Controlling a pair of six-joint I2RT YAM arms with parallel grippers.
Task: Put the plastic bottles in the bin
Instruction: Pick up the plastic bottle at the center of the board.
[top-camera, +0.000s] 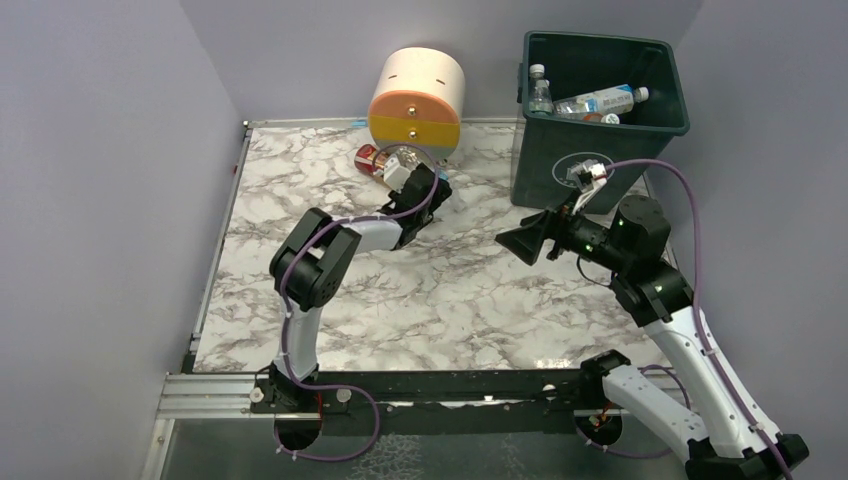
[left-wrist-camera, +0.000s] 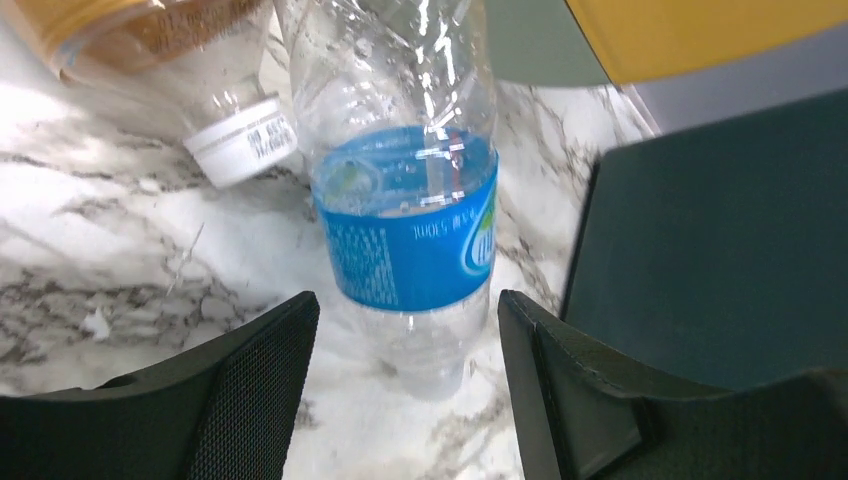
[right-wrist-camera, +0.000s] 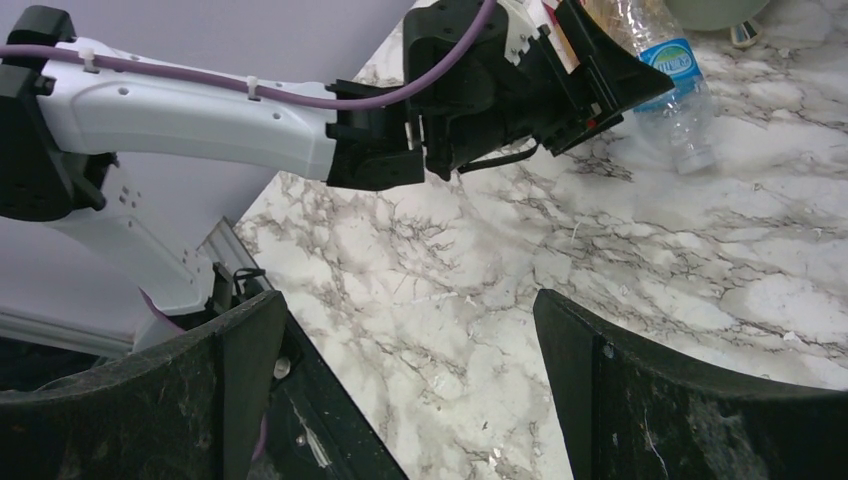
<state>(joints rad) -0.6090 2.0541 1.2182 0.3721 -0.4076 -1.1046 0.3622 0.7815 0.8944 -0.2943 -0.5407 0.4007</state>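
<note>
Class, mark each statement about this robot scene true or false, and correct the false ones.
1. The bin already holds bottles. True.
2. The right gripper grips a bottle. False: it is open and empty.
3. The blue-labelled bottle lies between the open fingers of the left gripper. True.
4. The drawer unit sits inside the bin. False: it sits outside, to the left of the bin.
</note>
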